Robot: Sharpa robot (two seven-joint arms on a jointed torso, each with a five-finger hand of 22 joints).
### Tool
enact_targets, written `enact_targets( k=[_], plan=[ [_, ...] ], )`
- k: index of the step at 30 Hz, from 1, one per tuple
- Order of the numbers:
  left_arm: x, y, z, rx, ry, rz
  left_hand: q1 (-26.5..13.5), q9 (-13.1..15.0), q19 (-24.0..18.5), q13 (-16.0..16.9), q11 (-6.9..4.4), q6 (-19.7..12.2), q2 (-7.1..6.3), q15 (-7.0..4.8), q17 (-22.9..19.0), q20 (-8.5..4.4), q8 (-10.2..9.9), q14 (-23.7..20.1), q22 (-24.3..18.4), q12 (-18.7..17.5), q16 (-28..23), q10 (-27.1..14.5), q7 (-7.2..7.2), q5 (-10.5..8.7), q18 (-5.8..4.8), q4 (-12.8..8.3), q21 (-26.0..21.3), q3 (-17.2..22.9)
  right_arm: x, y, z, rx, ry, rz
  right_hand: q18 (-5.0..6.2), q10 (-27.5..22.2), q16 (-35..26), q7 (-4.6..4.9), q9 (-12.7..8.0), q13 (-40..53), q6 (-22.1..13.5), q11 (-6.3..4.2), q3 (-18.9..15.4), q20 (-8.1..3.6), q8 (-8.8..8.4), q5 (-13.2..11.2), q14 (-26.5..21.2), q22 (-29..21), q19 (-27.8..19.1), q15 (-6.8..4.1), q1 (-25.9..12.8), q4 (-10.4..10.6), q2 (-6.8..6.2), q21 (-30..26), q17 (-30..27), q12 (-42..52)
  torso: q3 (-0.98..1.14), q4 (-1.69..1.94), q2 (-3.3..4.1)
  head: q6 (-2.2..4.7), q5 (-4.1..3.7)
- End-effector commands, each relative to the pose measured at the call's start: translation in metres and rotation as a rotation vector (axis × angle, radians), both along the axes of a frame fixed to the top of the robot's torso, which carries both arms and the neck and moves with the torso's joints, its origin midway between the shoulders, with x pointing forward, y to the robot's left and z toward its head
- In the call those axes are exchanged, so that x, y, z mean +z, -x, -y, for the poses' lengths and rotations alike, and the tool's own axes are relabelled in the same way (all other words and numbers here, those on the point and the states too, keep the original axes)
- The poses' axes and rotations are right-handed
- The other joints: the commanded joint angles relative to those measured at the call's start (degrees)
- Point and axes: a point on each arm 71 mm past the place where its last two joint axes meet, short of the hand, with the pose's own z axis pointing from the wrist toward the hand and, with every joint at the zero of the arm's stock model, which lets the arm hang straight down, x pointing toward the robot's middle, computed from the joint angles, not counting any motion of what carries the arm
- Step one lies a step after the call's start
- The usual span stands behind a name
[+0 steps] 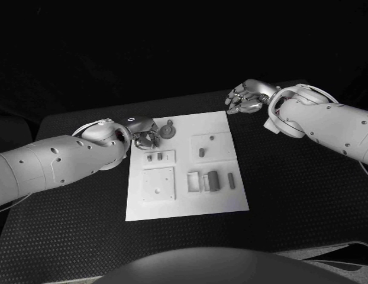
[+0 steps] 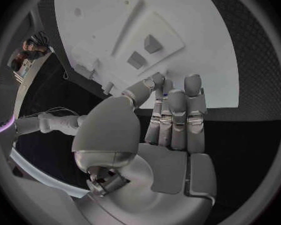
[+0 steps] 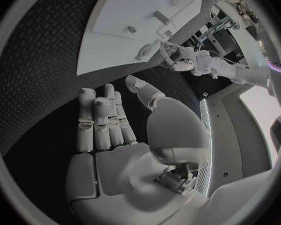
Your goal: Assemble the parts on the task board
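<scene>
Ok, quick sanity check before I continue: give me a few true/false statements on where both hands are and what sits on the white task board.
1. The left silver hand is at the far left corner of the white rectangular task board. True.
2. The right silver hand holds a small grey part. False: its fingers are apart with nothing in them, over the black table just beyond the board's far right corner.
3. Two small grey upright parts stand together on the board's left side. True.
4. The task board hangs over the table's edge. False: it lies flat, wholly on the table.
5. Both hands rest on the board's middle. False: each is at a far corner.
</scene>
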Motion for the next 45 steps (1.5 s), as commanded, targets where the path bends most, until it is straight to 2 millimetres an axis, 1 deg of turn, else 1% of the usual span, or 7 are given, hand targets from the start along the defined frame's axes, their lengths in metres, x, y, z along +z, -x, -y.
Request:
enact_targets(
  k=[1,21,35,40,45],
  plan=[
    [-0.0014,0.0001,0.001,-0.004,-0.01,-0.02,-0.27,0.05,0.02,0.08,0.19,0.21,0.49,0.03,0.08,-0.46,0.15,0.18,0.89,-0.24,-0.31,0.34,0.07,-0.1,3.45,-0.01,-0.27,0.31,-0.0004,0.0005,-0.0009,0.012,0.0,-0.006,2.66,1.0,0.39,0.67,0.09,0.09,-0.37,0.55,-0.03,-0.25,0.22,0.35,-0.32,1.03,0.04,-0.03,-0.47,0.26,0.14,-0.12,-0.1,-0.29,0.01,0.01,0.01,0.0,-0.05],
    [-0.002,-0.0003,0.0008,-0.006,-0.016,-0.025,-0.29,0.07,0.02,0.11,0.2,0.17,0.59,0.05,0.1,-0.47,0.15,0.17,0.88,-0.3,-0.33,0.35,0.09,-0.12,3.43,-0.03,-0.33,0.37,-0.0005,0.0006,-0.0007,0.013,0.0,-0.006,2.66,1.0,0.39,0.68,0.09,0.1,-0.37,0.55,-0.03,-0.25,0.22,0.36,-0.32,1.03,0.04,-0.03,-0.49,0.26,0.14,-0.12,-0.11,-0.3,-0.03,0.03,0.0,0.0,-0.1],
    [-0.0047,-0.0035,0.0074,-0.013,-0.022,-0.032,-0.31,0.07,0.02,0.11,0.22,0.12,0.62,0.06,0.11,-0.48,0.13,0.15,0.87,-0.35,-0.35,0.32,0.1,-0.12,3.42,-0.02,-0.37,0.39,-0.0005,0.0008,-0.0014,0.015,0.0,-0.006,2.66,1.0,0.39,0.68,0.09,0.1,-0.37,0.55,-0.03,-0.25,0.22,0.35,-0.32,1.03,0.04,-0.03,-0.5,0.27,0.14,-0.12,-0.12,-0.31,0.07,-0.04,0.0,0.0,-0.1],
    [-0.007,-0.0037,0.0076,-0.013,-0.038,-0.049,-0.32,0.08,0.03,0.12,0.22,0.11,0.67,0.06,0.12,-0.48,0.13,0.15,0.87,-0.36,-0.36,0.33,0.11,-0.12,3.42,-0.01,-0.38,0.41,-0.0007,0.0008,-0.0012,0.015,0.0,-0.006,2.66,1.0,0.39,0.68,0.09,0.11,-0.37,0.55,-0.03,-0.25,0.22,0.35,-0.32,1.03,0.04,-0.03,-0.51,0.28,0.15,-0.12,-0.12,-0.31,0.08,-0.08,0.01,0.0,-0.14],
    [-0.0092,-0.0039,0.0058,-0.008,-0.05,-0.062,-0.37,0.08,0.02,0.12,0.23,0.09,0.71,0.07,0.13,-0.47,0.12,0.14,0.87,-0.38,-0.36,0.31,0.12,-0.13,3.4,0.0,-0.4,0.39,-0.0006,0.0009,-0.0005,0.014,0.0,-0.006,2.66,1.0,0.39,0.68,0.09,0.11,-0.37,0.55,-0.03,-0.25,0.22,0.35,-0.33,1.03,0.04,-0.03,-0.51,0.28,0.14,-0.12,-0.12,-0.31,0.05,0.0,0.0,0.0,-0.27]
  ],
)
